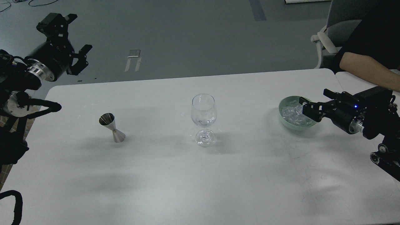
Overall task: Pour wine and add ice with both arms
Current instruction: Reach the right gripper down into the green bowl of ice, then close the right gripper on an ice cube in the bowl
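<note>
An empty clear wine glass (203, 115) stands upright at the table's middle. A steel jigger (112, 127) stands to its left. A pale green bowl (285, 122) at the right holds several clear ice cubes (292, 113). My right gripper (316, 102) is open, low over the bowl's right rim, fingers pointing left. My left gripper (78, 34) is open and empty, high beyond the table's far left corner, well away from the jigger.
The white table (200, 181) has a second table (347, 79) butted against its right side. A person's bare forearm (365, 68) rests there, just behind my right arm. A grey chair (332, 28) stands beyond.
</note>
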`<state>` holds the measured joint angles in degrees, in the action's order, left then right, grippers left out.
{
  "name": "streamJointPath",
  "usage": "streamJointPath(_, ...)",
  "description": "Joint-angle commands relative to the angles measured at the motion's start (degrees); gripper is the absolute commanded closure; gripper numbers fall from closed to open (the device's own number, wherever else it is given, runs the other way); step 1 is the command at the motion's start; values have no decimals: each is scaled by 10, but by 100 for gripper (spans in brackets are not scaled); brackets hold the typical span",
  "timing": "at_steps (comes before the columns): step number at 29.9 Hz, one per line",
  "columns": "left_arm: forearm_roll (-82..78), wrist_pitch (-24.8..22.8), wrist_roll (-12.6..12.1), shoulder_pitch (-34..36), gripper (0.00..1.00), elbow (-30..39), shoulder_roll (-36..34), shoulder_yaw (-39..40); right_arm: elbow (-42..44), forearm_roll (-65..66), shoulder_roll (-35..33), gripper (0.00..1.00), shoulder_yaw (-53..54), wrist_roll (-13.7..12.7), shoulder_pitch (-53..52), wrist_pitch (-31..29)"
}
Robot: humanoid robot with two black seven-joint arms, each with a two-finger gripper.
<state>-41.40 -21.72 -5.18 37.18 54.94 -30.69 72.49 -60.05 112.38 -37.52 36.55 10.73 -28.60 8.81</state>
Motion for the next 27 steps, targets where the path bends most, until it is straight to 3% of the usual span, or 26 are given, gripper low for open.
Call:
streamJointPath(1,0,-1,0,0,2,0,0,0,21,0,15,19,-1,0,0,-1)
streamJointPath(7,-1,-1,0,0,2,1,1,0,28,6,21,34,-6,0,5,-6)
streamJointPath(27,-1,-2,0,0,2,1,4,0,28,28,33,34,-14,2,-1,-20)
